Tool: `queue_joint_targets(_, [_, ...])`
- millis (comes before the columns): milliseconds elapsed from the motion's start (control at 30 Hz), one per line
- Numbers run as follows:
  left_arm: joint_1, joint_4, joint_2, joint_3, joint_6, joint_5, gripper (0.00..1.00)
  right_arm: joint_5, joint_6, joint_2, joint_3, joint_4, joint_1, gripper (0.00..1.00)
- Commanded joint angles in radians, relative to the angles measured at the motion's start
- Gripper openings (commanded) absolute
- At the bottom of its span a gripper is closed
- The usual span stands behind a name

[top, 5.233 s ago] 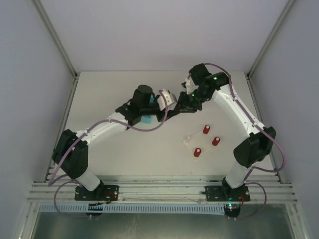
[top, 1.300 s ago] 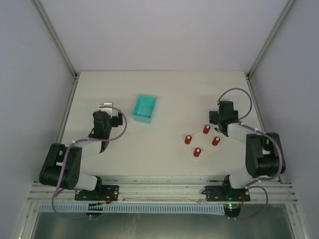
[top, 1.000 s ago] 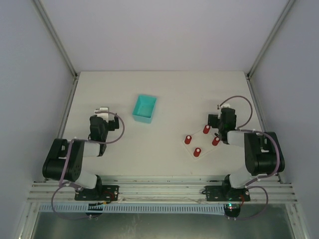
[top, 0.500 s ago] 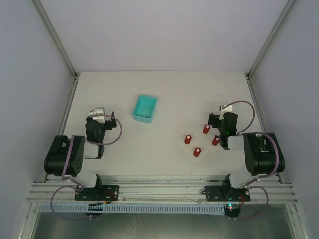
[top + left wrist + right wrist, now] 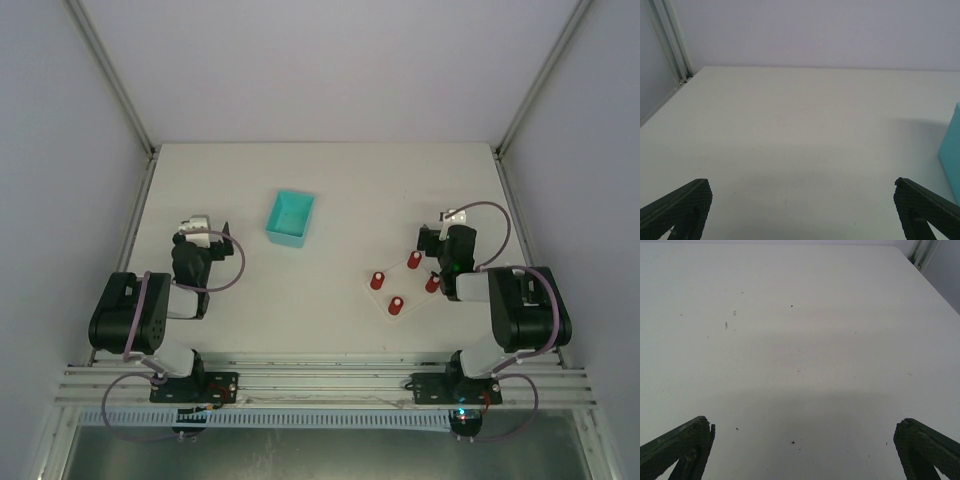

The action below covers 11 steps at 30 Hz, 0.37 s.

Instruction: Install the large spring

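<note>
Left tool [image 5: 801, 205] and right tool [image 5: 801, 447], both spread wide and empty, I hold low over the desk [image 5: 790, 340]. The right is near the plate [image 5: 410, 286], the left well apart from it. I judge this a parked pose.

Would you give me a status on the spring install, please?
Left gripper open, right gripper open, both empty. Four red posts upright on white plate. Nothing in the way.

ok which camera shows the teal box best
The top external view: the whole teal box sits in plain sight. The left wrist view catches only one edge of it; the right wrist view shows none.
</note>
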Motion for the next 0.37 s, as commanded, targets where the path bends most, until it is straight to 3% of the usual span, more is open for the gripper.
queue_joint_targets(0, [-0.003, 0.042, 0.005, -0.004, -0.006, -0.001, 0.99, 0.013, -0.010, 0.004, -0.001, 0.033, 0.003, 0.99])
queue_joint_targets(333, [0.000, 0.038, 0.005, -0.003, -0.008, 0.003, 0.99, 0.013, -0.011, 0.004, -0.002, 0.033, 0.003, 0.99])
